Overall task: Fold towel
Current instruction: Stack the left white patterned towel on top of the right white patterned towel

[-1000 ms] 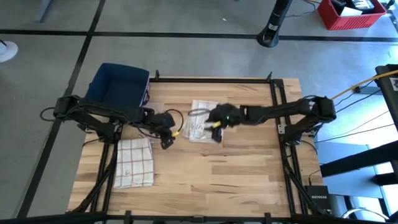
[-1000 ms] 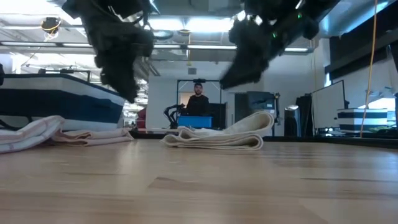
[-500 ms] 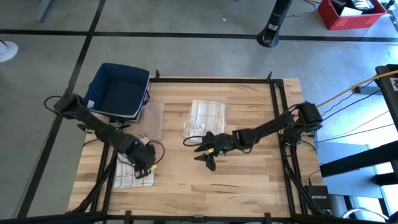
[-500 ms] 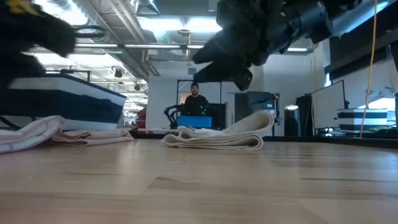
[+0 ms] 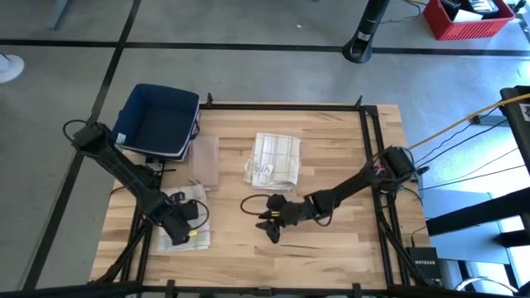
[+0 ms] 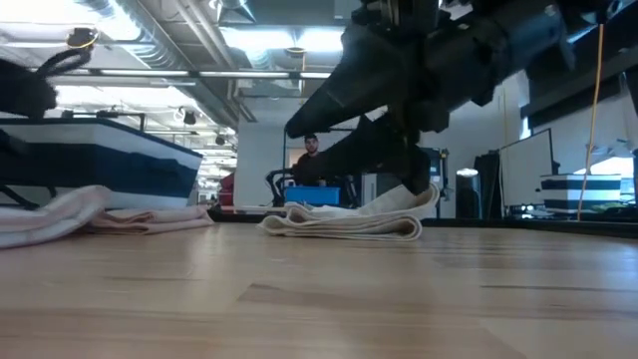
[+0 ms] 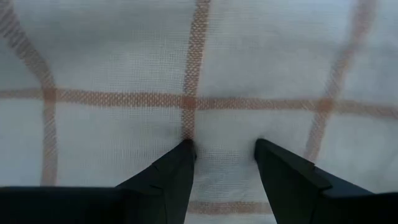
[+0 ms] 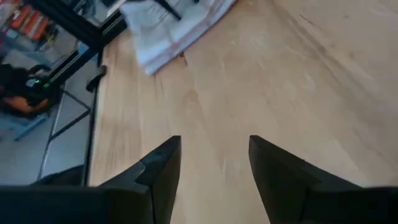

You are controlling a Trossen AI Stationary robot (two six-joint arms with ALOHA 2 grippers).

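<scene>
Left gripper [image 5: 179, 232] down on the orange-checked towel [image 5: 192, 217] at the near-left corner of the table [image 5: 331, 248], fingers [image 7: 177, 168] parted, tips pressing the cloth, nothing pinched. Best to slide one finger under a single edge layer before closing, then lift just clear. Right gripper [image 5: 272, 228] low over bare wood at mid-table, fingers apart, empty. Folded towel [image 5: 273, 159] lying farther back; blue bin [image 5: 157, 121] off the far-left corner. Plenty of open board between both arms; towel close to the table's left edge.

Wooden table [image 5: 331, 257] within a black frame. Lying on it: checked towel [image 5: 184, 217] at lower left; folded towel [image 5: 273, 159] at centre; blue bin [image 5: 157, 121] overhanging the upper-left corner.
</scene>
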